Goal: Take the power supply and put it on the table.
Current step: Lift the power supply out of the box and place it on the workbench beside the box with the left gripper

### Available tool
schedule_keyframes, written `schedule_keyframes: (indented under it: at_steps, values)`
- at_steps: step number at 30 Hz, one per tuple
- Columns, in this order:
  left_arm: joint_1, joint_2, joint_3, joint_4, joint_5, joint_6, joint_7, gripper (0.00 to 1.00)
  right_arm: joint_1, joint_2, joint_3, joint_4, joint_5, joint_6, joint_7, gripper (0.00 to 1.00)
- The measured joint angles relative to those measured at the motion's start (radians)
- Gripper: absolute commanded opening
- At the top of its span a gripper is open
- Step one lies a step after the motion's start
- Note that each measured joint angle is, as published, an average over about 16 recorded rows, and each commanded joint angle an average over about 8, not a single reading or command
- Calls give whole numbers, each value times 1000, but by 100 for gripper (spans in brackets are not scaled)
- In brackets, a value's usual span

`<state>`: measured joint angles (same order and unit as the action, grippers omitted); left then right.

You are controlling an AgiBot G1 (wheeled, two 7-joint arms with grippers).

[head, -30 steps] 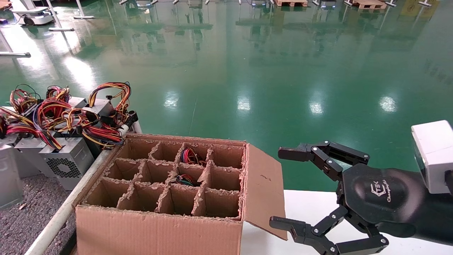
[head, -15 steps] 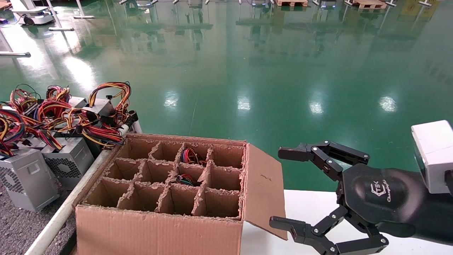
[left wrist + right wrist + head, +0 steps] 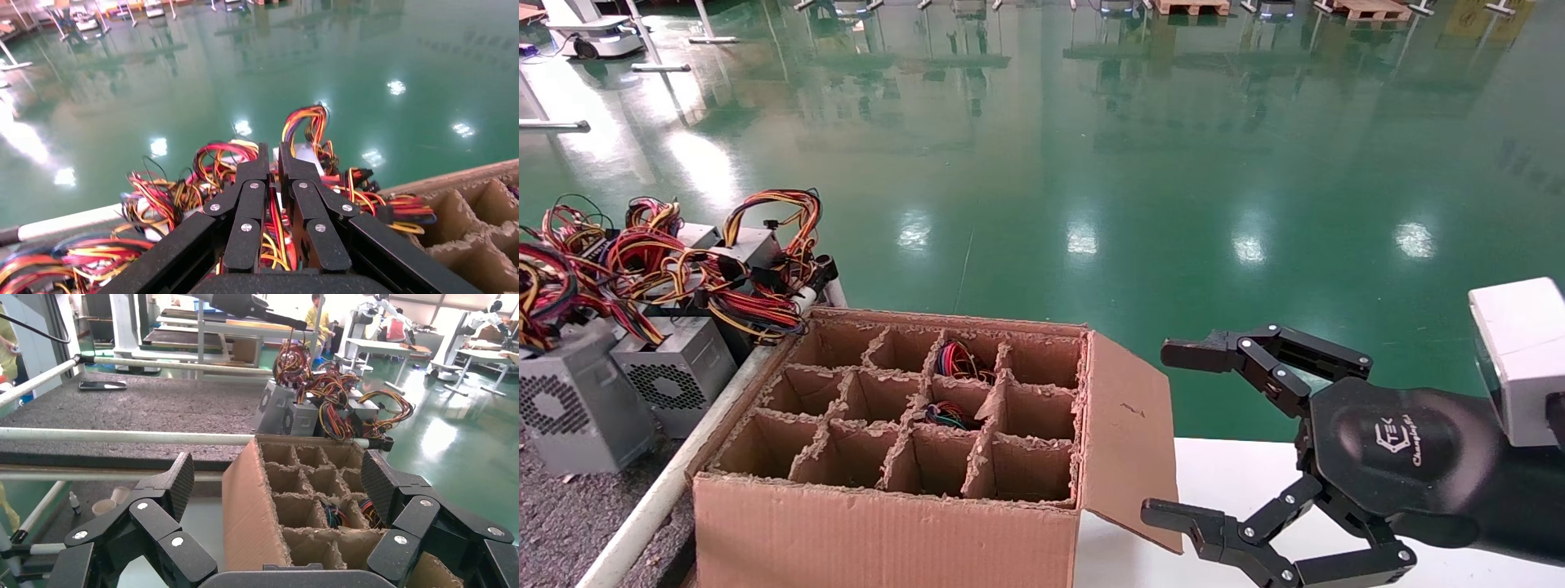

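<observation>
One hand, our left hand (image 3: 270, 184), is pinching nearly closed on the wire bundle of the power supply (image 3: 576, 404), standing upright on the worktop (image 3: 568, 523) at nine o'clock of the carton (image 3: 887, 523), while our right hand (image 3: 1173, 433) is idling wide open.

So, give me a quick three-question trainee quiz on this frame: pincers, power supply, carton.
1. True or false: the right pincer is shut.
2. The left pincer is closed on which part of the grey metal power supply? A) its coloured wire bundle B) its fan grille C) its bare casing
3. How many compartments of the brown divided cardboard carton show coloured wires inside?

Key:
1. False. It is open and holds nothing, to the right of the carton.
2. A.
3. Two.
</observation>
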<state>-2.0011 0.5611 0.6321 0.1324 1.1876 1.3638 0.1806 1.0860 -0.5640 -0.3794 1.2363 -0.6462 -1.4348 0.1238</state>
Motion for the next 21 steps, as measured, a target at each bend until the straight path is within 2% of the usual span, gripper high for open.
schedule_keyframes:
  at_steps: [17, 18, 19, 21]
  values:
    - [48, -15, -10, -24, -7, 45, -2, 0, 0, 0, 0, 0, 0, 0, 0, 100]
    - [49, -16, -10, -25, -7, 48, -4, 4, 0, 0, 0, 0, 0, 0, 0, 100]
    - [50, -17, -9, -26, -7, 49, -7, 12, 0, 0, 0, 0, 0, 0, 0, 100]
    - [52, -18, -9, -27, -6, 53, -11, 36, 0, 0, 0, 0, 0, 0, 0, 100]
